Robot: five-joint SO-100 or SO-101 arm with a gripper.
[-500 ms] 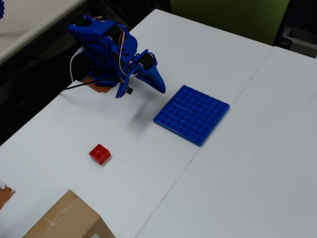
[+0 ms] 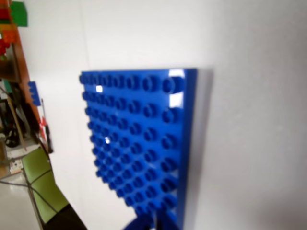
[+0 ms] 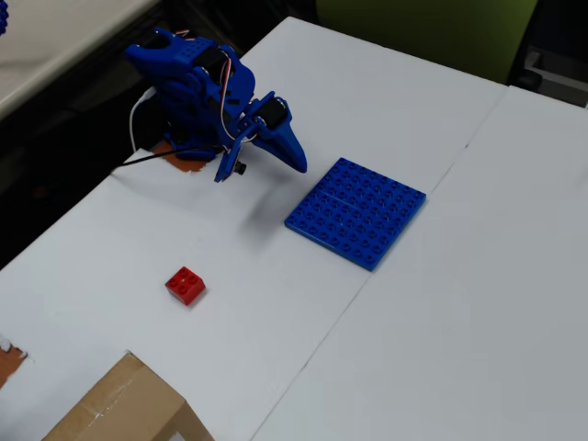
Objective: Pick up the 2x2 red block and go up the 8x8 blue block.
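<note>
Hovering folded near its base, the gripper [image 3: 292, 154] carries nothing, and its jaws look drawn together to a point in the overhead view, though the wrist view catches only a sliver of the tips at its bottom edge. Just beyond the tips lies the 8x8 blue block [image 3: 356, 211], flat on the white table [image 3: 459, 303] and filling the wrist view, so the camera faces the goal rather than the pickup. The 2x2 red block [image 3: 186, 285] sits well apart, studs up, untouched, near a cardboard box [image 3: 124, 409].
</note>
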